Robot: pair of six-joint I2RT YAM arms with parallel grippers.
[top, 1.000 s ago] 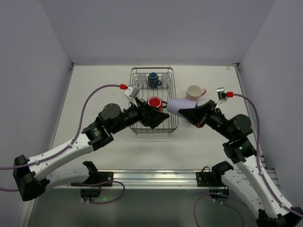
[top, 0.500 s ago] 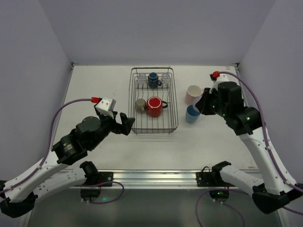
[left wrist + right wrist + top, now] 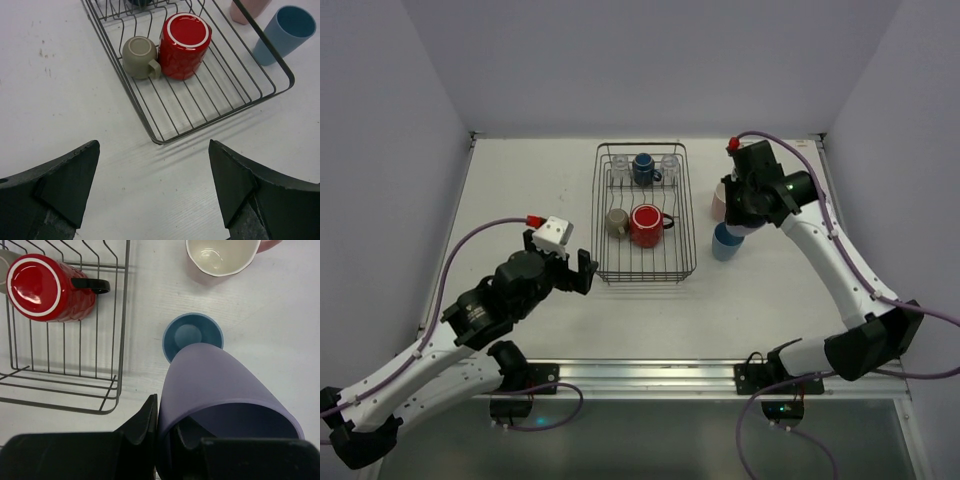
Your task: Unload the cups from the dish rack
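Observation:
The dark wire dish rack [image 3: 645,280] holds a red mug [image 3: 646,225], an olive-green mug [image 3: 617,222], a dark blue mug [image 3: 643,168] and two clear glasses [image 3: 670,165]. My right gripper [image 3: 162,432] is shut on the rim of a lavender cup [image 3: 220,385], held above a light blue tumbler [image 3: 192,337] that stands right of the rack. A pink mug [image 3: 222,255] stands just beyond it. In the top view my right gripper [image 3: 738,215] hides part of the lavender cup. My left gripper [image 3: 155,190] is open and empty, near the rack's front left corner [image 3: 157,140].
The white table ends at grey walls on the left, the right and the far side. Both arm bases sit on the rail [image 3: 640,375] at the near edge. The pink mug [image 3: 720,203] and the blue tumbler [image 3: 724,243] stand close together.
My left gripper has pulled back out of the rack to the near left. My right arm has swung down with the lavender cup, still near the blue tumbler.

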